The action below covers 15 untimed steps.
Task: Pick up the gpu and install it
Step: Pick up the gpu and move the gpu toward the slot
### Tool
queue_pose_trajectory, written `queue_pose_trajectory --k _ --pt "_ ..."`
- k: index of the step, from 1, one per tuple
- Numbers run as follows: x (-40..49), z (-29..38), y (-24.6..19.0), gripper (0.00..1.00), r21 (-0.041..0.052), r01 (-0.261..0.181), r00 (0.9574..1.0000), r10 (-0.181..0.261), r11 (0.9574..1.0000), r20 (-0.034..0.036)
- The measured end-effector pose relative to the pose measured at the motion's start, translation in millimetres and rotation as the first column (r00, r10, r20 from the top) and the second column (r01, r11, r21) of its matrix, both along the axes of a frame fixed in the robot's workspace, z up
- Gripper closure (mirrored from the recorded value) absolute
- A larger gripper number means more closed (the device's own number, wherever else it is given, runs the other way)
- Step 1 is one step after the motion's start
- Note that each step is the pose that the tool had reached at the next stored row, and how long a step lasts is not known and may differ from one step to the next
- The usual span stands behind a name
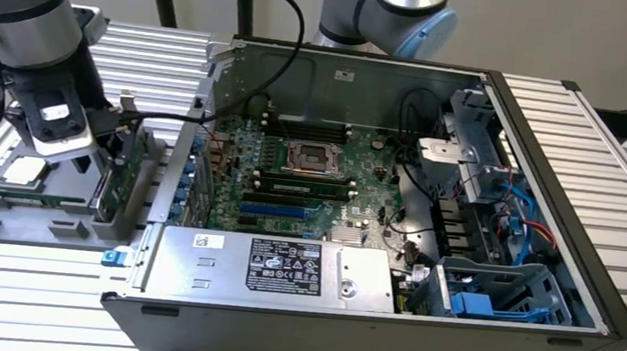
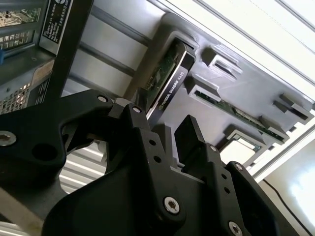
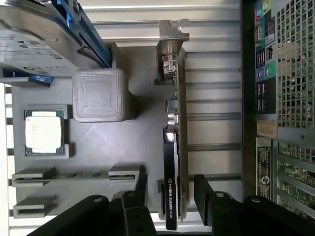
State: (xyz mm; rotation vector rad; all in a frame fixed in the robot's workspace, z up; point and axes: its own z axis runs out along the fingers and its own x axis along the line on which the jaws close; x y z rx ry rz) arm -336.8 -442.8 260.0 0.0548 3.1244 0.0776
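Arm (image 1: 22, 5): at the exterior view's left, reaching down over the grey tray.
Tray (image 1: 14, 222): a grey moulded holder on the slatted table, just beside the open computer case on the exterior view's left.
Processor chip (image 1: 24, 170): lies flat in a square pocket towards the tray's left part.
Memory stick (image 1: 28, 198): a narrow green strip set on edge in a slot just nearer than the chip.
Hard drive (image 3: 34, 39): silver, in a blue frame, seen in the first wrist view at the tray's end beyond the chip.
Gpu (image 3: 171, 162): stands on its long edge in a slot along the side of the tray closest to the case – outside the case, not yet installed. Its silver bracket (image 3: 172, 32) is at the end far from the fingers.
Claw (image 3: 172, 176): open, low over the tray. One black finger (image 3: 140, 194) sits on each side of the card's near end, with a gap showing on both sides – the card is between them, not squeezed.
Computer case (image 1: 543, 145): lies on its side with the panel off, filling the middle and the exterior view's right.
Motherboard (image 1: 290, 182): green, flat in the case floor.
Power supply (image 1: 271, 267): a silver box along the near wall of the case.
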Motion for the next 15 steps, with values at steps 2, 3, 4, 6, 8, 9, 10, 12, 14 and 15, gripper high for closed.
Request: queue_pose_trajectory --k 2,3,4,6,8,9,10,12,14,15 --pt "0.0 -1.1 0.8 0.0 0.0 0.0 1.0 0.0 1.0 0.0" --pt "0.0 -1.7 1.1 0.0 0.0 0.0 1.0 0.0 1.0 -0.0001" --pt "0.0 -2.3 1.5 0.0 0.0 0.0 1.0 0.0 1.0 0.0" --pt "0.0 -3.6 2.2 0.0 0.0 0.0 1.0 0.0 1.0 0.0" --pt "0.0 -4.8 3.0 0.0 0.0 0.0 1.0 0.0 1.0 -0.0001" --pt "0.0 -5.4 3.5 0.0 -0.0001 0.0 1.0 0.0 1.0 -0.0002" --pt "0.0 -6.1 4.0 0.0 0.0 0.0 1.0 0.0 1.0 0.0" --pt "0.0 -7.3 4.8 0.0 -0.0001 0.0 1.0 0.0 1.0 -0.0001" --pt "0.2 -8.6 5.7 0.0 -0.0001 0.0 1.0 0.0 1.0 -0.0002" --pt "0.4 -9.3 6.1 0.0 0.0 0.0 1.0 0.0 1.0 -0.0001"
